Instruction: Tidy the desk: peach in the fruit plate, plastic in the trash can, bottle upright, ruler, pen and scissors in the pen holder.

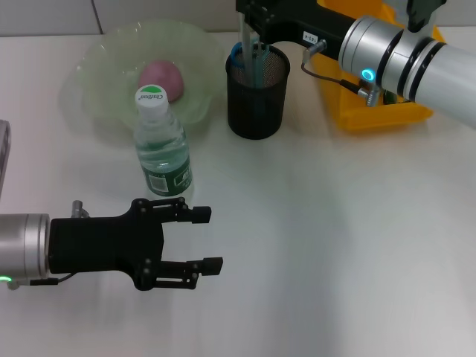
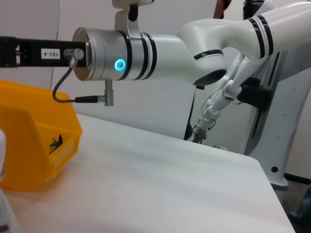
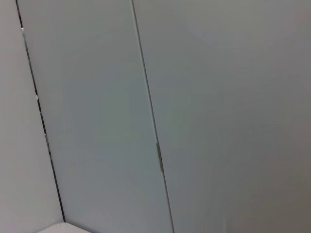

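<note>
One bottle is seen standing upright, cap up, just beside one fruit plate holding one peach. One pen holder is topped by the right gripper, grip unclear. The left gripper is spread wide.

Matt white desk, clear plastic and black mesh before me.
My left gripper is matt black on a brushed metal wrist; the bottle is clear glossy plastic, the fruit plate translucent and glassy, the pen holder black wire mesh, the trash can smooth yellow plastic.
</note>
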`<state>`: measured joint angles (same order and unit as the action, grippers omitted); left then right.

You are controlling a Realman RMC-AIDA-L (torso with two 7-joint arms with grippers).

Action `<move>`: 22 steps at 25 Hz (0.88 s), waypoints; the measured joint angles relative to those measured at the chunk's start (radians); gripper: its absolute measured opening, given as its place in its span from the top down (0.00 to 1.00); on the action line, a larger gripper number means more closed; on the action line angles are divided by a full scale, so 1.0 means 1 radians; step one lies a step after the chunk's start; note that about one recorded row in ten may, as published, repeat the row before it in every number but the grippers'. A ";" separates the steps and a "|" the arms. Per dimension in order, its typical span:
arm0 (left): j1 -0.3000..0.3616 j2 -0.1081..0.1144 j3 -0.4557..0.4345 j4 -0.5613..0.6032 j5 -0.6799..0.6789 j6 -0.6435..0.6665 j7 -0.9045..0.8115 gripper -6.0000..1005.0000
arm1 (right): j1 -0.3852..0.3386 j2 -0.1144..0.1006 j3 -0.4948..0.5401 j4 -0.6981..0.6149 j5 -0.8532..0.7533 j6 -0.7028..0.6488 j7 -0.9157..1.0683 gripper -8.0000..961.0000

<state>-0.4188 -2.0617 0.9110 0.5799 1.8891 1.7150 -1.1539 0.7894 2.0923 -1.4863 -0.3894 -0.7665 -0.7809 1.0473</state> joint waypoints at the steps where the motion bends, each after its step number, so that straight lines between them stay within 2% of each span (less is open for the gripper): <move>1: -0.001 0.000 0.000 0.000 0.000 0.000 -0.001 0.22 | 0.000 0.000 -0.002 0.000 0.000 0.001 0.003 0.72; 8: -0.003 0.000 -0.015 0.001 -0.001 0.001 -0.004 0.22 | -0.013 0.000 -0.004 -0.007 0.001 -0.026 0.018 0.70; 11: 0.001 0.002 -0.027 0.001 -0.001 0.007 -0.010 0.22 | -0.053 -0.004 0.004 -0.033 0.002 -0.104 0.047 0.59; 12: 0.002 0.003 -0.027 0.001 -0.001 0.009 -0.012 0.22 | -0.117 -0.009 0.003 -0.100 -0.003 -0.150 0.073 0.56; 13: 0.003 0.004 -0.029 0.001 -0.001 0.010 -0.015 0.22 | -0.117 -0.009 0.003 -0.100 -0.003 -0.150 0.073 0.53; 14: 0.004 0.006 -0.033 0.001 -0.001 0.011 -0.018 0.22 | -0.162 -0.011 0.000 -0.152 -0.014 -0.170 0.085 0.49; 17: 0.007 0.010 -0.038 0.002 -0.001 0.011 -0.019 0.22 | -0.339 -0.014 0.003 -0.311 -0.098 -0.260 0.100 0.46; 19: 0.009 0.013 -0.040 0.002 -0.001 0.010 -0.020 0.22 | -0.440 -0.017 0.033 -0.367 -0.165 -0.375 0.101 0.44; 22: 0.011 0.024 -0.047 0.003 -0.001 0.011 -0.027 0.22 | -0.557 -0.032 0.168 -0.365 -0.304 -0.655 0.101 0.32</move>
<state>-0.4075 -2.0375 0.8645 0.5831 1.8883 1.7256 -1.1807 0.2321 2.0601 -1.3179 -0.7547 -1.0700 -1.4356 1.1488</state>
